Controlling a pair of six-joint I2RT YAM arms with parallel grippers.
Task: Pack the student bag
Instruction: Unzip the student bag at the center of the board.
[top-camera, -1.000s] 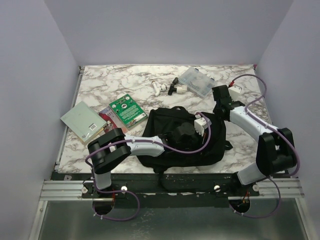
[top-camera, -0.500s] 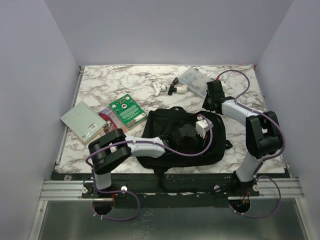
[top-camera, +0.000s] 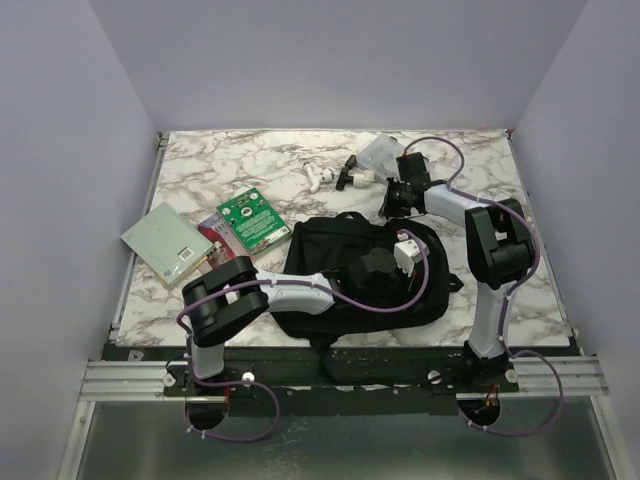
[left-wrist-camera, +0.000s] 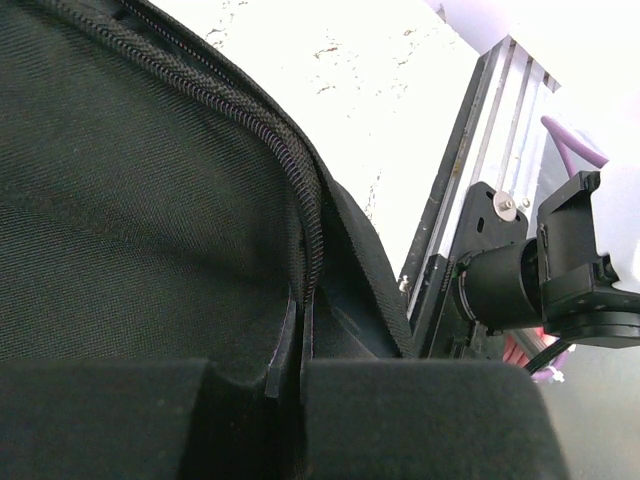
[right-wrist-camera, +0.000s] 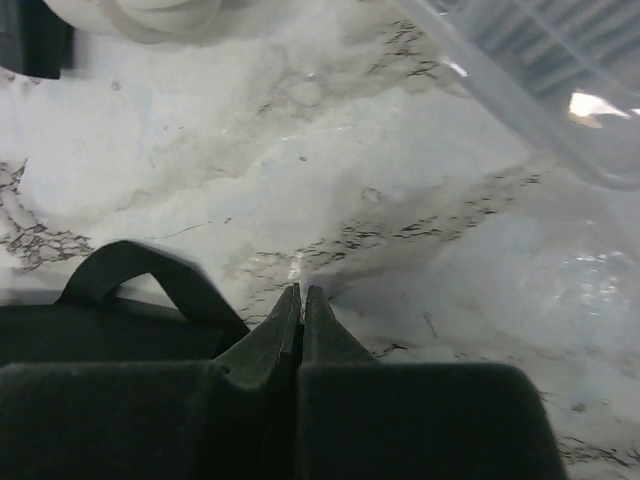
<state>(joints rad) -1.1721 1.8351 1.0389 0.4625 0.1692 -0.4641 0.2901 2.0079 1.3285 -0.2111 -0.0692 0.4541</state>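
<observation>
The student bag (top-camera: 330, 270) is a black backpack lying flat in the middle of the table. My left gripper (top-camera: 372, 268) rests on top of it. In the left wrist view the bag's zip (left-wrist-camera: 300, 190) runs straight into my left gripper (left-wrist-camera: 290, 365), whose jaws are pressed shut on the zip line. My right gripper (top-camera: 388, 205) hovers just behind the bag. In the right wrist view it (right-wrist-camera: 302, 292) is shut and holds nothing, low over the marble table, beside the bag's carry handle (right-wrist-camera: 150, 275).
A clear plastic box (top-camera: 385, 155) stands at the back, close to the right gripper, also in the right wrist view (right-wrist-camera: 560, 90). Small white and black items (top-camera: 340, 177) lie beside it. A green book (top-camera: 253, 220), a red item (top-camera: 212, 235) and a grey book (top-camera: 165, 243) lie at the left.
The right arm has folded in and swung left, carrying its shut gripper from the back right corner to just behind the bag. The left arm has barely moved.
</observation>
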